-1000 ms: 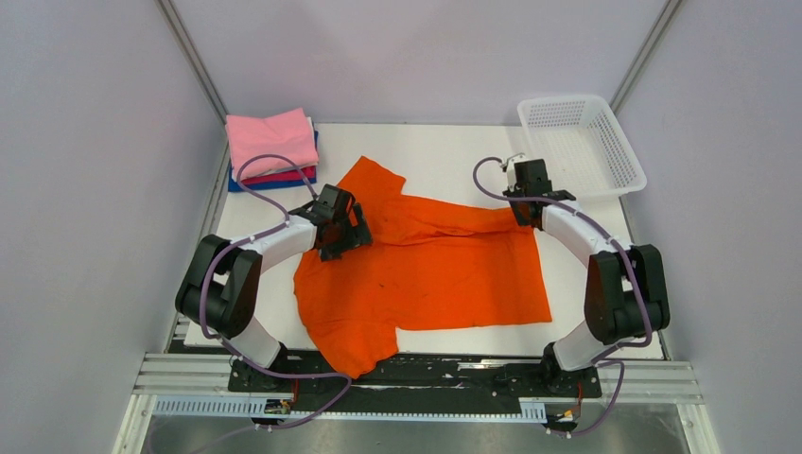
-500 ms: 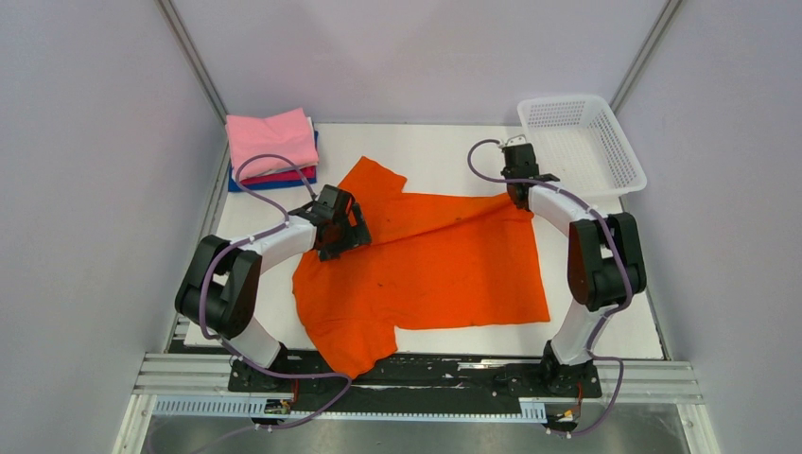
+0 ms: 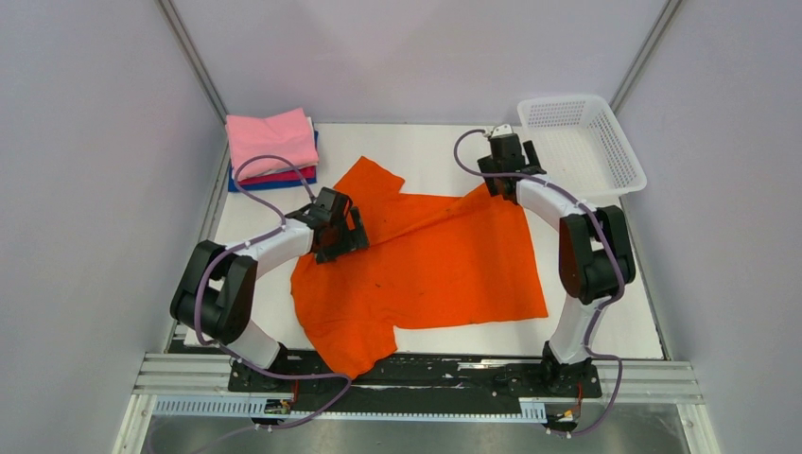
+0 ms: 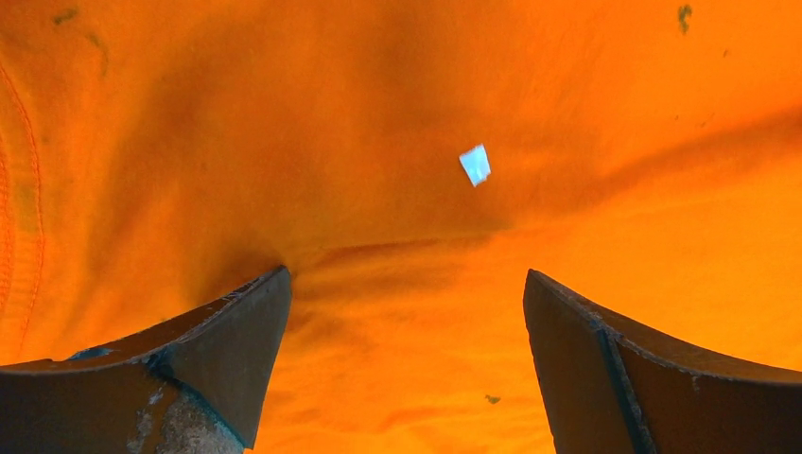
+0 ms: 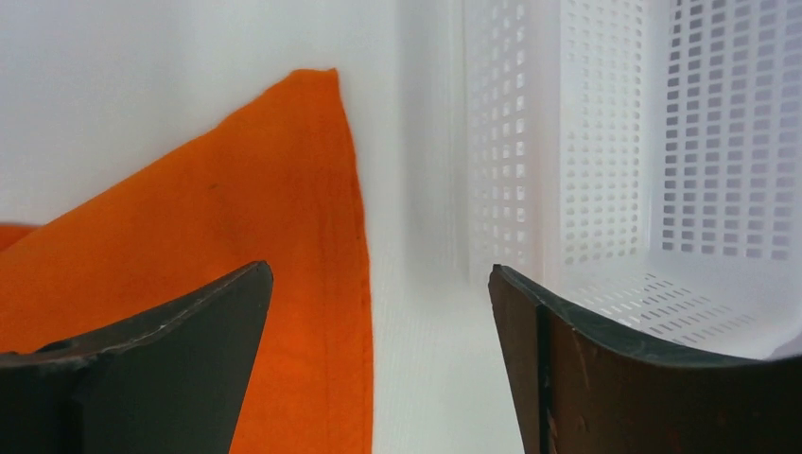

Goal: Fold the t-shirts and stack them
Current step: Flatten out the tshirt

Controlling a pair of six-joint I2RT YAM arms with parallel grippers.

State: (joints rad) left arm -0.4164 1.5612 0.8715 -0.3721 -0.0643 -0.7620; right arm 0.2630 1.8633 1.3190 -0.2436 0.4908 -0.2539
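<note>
A bright orange t-shirt [image 3: 426,265] lies spread on the white table, one sleeve hanging toward the near edge. Folded t-shirts sit stacked at the back left, a pink one [image 3: 271,140] on top with magenta and blue edges under it. My left gripper [image 3: 348,232] is open over the shirt's left side; in the left wrist view its fingers [image 4: 227,340] straddle orange cloth [image 4: 407,142] bearing a small white tag [image 4: 475,164]. My right gripper [image 3: 503,163] is open at the shirt's far right corner [image 5: 312,123], holding nothing; that corner lies flat between and beyond its fingers.
A white mesh basket [image 3: 605,161] stands at the back right, close beside my right gripper; in the right wrist view its wall [image 5: 530,142] is just right of the shirt corner. The enclosure walls close in on both sides.
My right gripper carried the shirt's right corner toward the back, flattening the fold, then opened and let it go. The left arm has stayed in place.
</note>
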